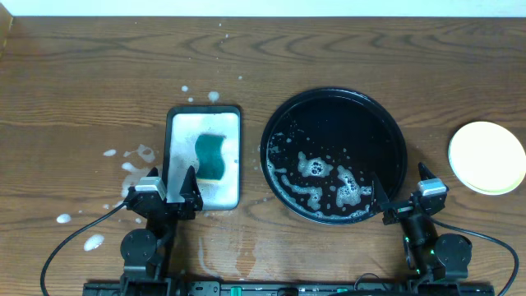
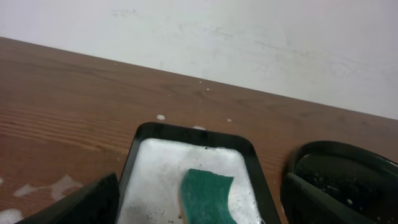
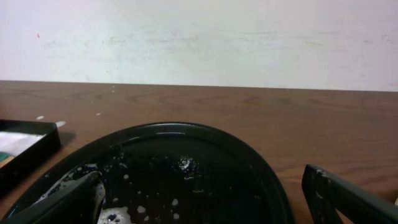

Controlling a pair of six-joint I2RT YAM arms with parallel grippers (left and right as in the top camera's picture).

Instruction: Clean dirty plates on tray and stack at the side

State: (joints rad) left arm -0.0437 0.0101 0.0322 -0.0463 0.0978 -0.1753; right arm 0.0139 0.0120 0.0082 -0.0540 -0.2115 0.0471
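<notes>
The large round black tray [image 1: 333, 103] sits right of centre with white foam on its floor and no plates on it; it also shows in the right wrist view [image 3: 186, 134]. A stack of plates with the yellow plate [image 1: 486, 156] on top stands at the far right; any plates under it are hidden. My left gripper [image 1: 169, 191] is open and empty at the near end of the soapy rectangular tray. My right gripper [image 1: 404, 193] is open and empty at the black tray's near right rim.
A small rectangular dark tray [image 1: 172, 123] holds soapy water and a green sponge [image 1: 212, 156], which also shows in the left wrist view [image 2: 207, 198]. Foam splashes [image 1: 131, 160] dot the wooden table left of it and near the back.
</notes>
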